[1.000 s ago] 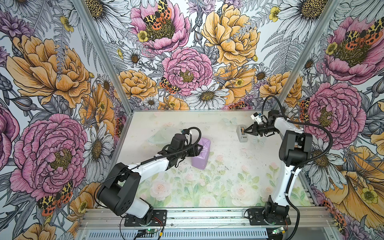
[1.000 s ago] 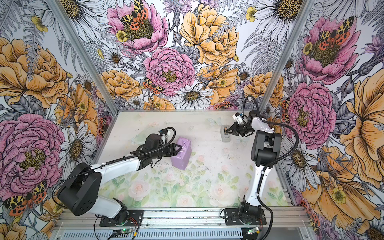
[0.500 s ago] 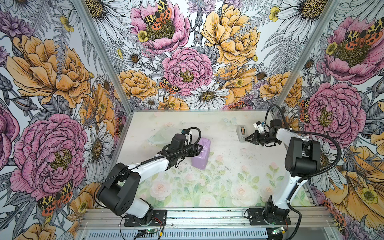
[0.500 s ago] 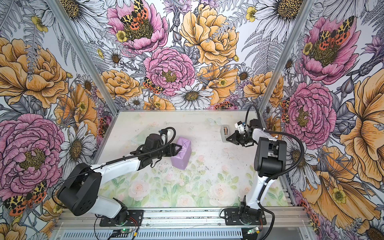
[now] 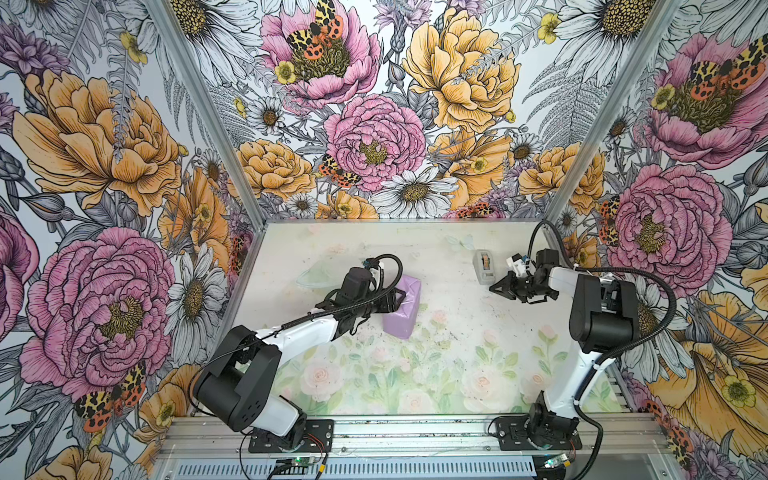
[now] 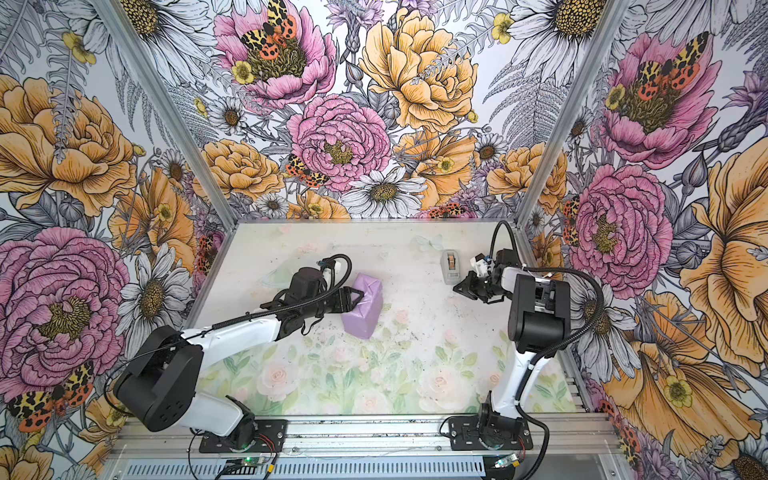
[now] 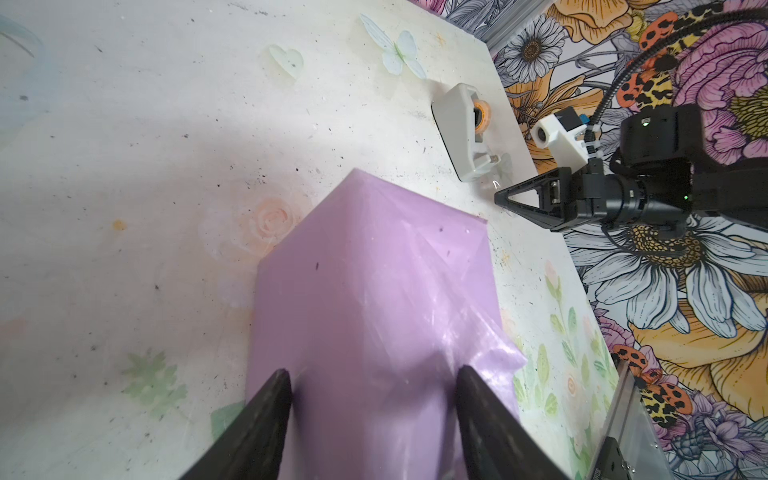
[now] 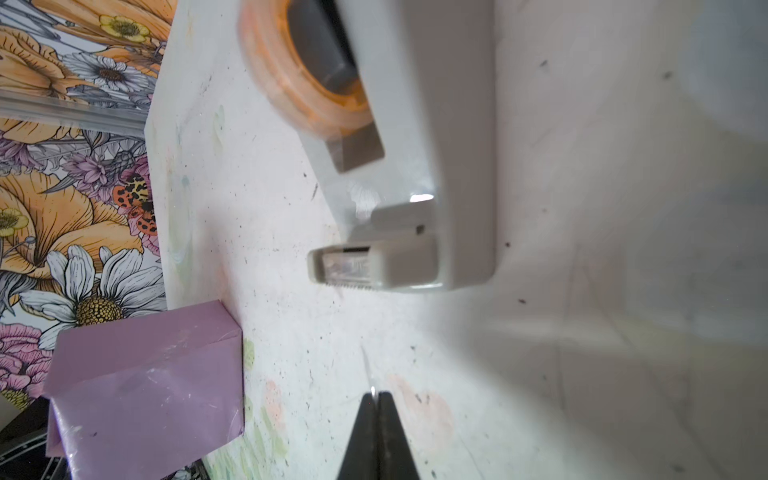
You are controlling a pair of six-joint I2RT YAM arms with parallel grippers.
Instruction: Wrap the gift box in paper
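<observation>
Left hand (image 7: 370, 399) spread apart, arm stretched low, right hand (image 8: 377, 409) seemingly pinched closed, elbow raised

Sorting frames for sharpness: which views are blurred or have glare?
Right wrist view: the tape dispenser is soft and blurred up close. Left wrist view: glossy sheen on the lilac paper, tool fingers blurred. Both top views: sharp, evenly lit.
</observation>
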